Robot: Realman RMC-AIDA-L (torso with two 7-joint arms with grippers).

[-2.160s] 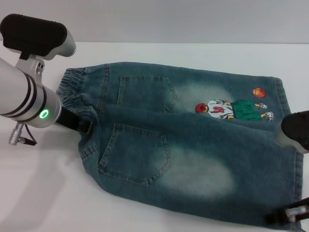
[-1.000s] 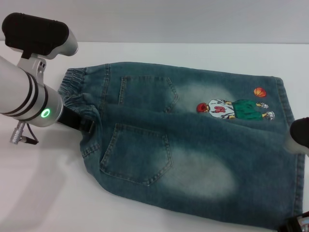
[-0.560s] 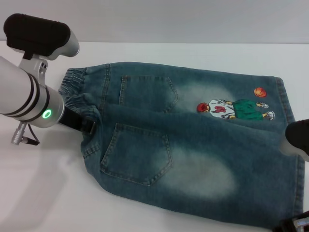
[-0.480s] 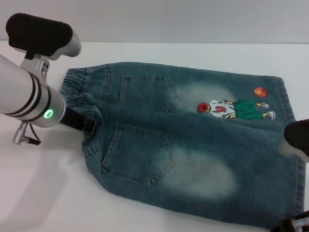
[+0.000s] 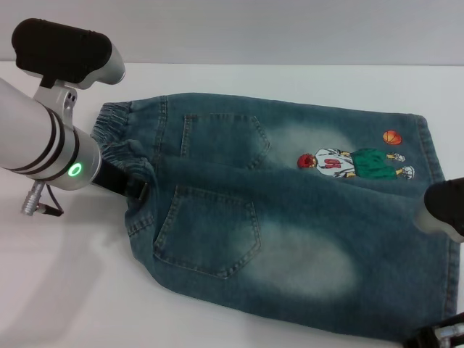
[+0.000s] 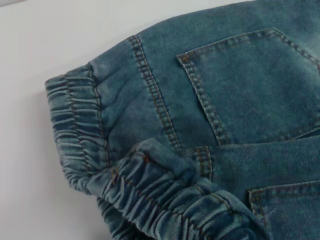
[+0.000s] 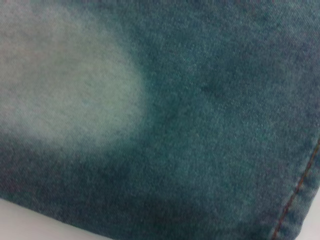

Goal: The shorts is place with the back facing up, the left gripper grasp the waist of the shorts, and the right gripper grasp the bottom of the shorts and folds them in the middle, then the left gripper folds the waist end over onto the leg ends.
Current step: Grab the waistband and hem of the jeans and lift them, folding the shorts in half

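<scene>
On my left, the left gripper [image 5: 134, 190] meets the bunched waist [image 5: 109, 138]; I cannot tell its jaws' state. One shorts [image 5: 290, 217] lies flat on the table [image 5: 72, 290], two back pockets up. The right gripper [image 5: 444, 337] sits by the two leg hems, jaws unreadable.

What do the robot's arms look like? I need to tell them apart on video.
The left arm is a thick silver-white cylinder with black rings, a round green light, a black-topped camera housing and a small silver plug. Its black hand reaches the shorts. The right arm shows only a black-and-silver edge.
</scene>
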